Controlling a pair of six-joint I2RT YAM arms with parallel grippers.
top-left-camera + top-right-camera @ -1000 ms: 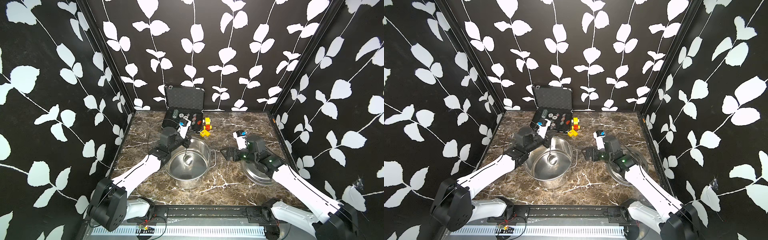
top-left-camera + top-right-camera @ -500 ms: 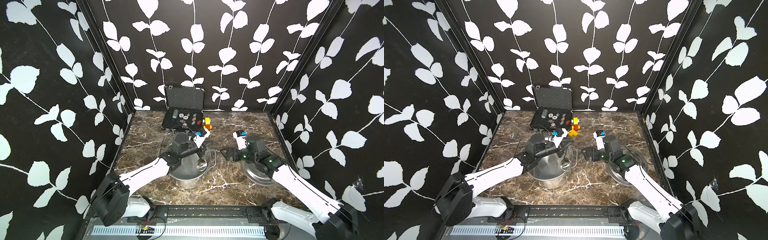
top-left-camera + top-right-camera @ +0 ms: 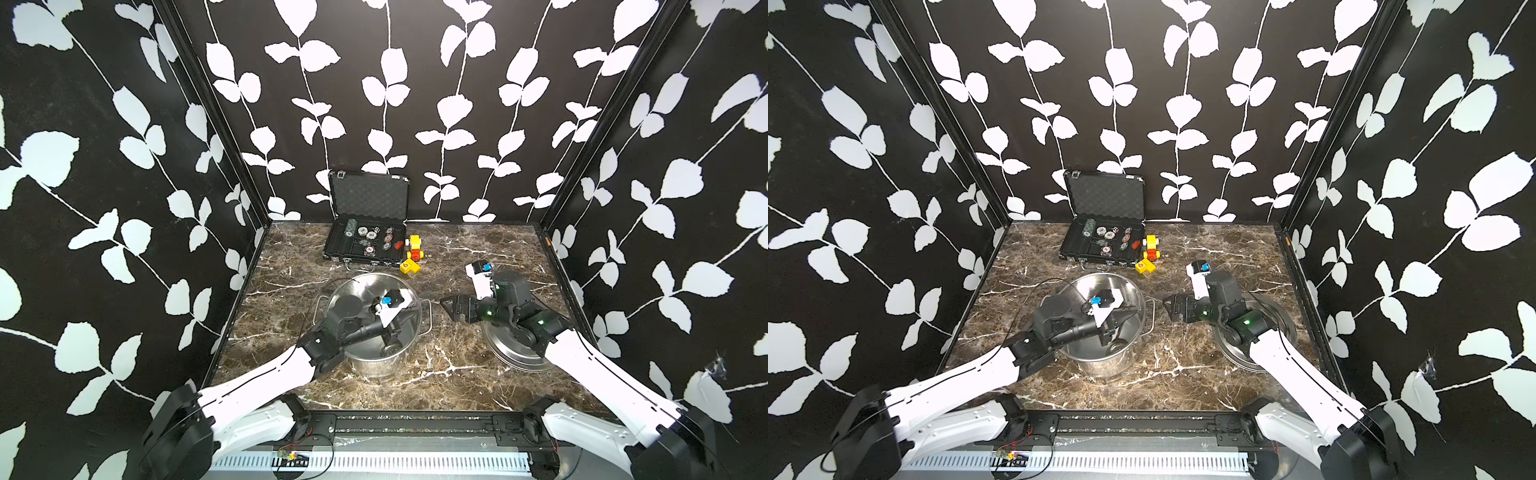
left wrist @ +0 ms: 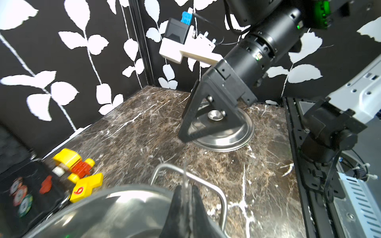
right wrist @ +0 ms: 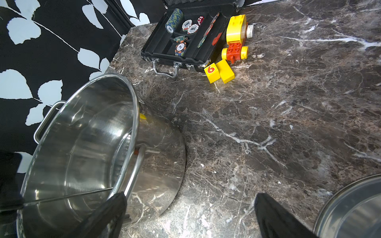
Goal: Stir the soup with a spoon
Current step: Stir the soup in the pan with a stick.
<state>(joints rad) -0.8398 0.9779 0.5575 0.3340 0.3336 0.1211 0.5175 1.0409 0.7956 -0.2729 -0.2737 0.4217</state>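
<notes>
The steel pot (image 3: 365,291) stands mid-table. Its inside (image 5: 82,144) is bare shiny metal, and no soup is in view. My left gripper (image 3: 409,315) (image 3: 1131,313) (image 4: 186,193) hangs over the pot's right half, shut on the spoon. The spoon's thin handle (image 4: 185,175) pokes past the fingertips toward the pot's right handle and runs across the pot (image 5: 68,195). Its round bowl (image 3: 390,350) sits low inside. My right gripper (image 3: 451,305) (image 5: 189,197) hovers open and empty just right of the pot.
The round steel lid (image 3: 515,353) (image 4: 226,140) lies right side up under my right arm. Behind the pot are an open black case of poker chips (image 3: 365,245), a yellow-red toy (image 3: 414,247) and a yellow block marked 6 (image 5: 218,71). Patterned walls close in three sides.
My left gripper has swept the spoon from the pot's far-left rim across to its right side. The right arm has stayed where it was, still open.
</notes>
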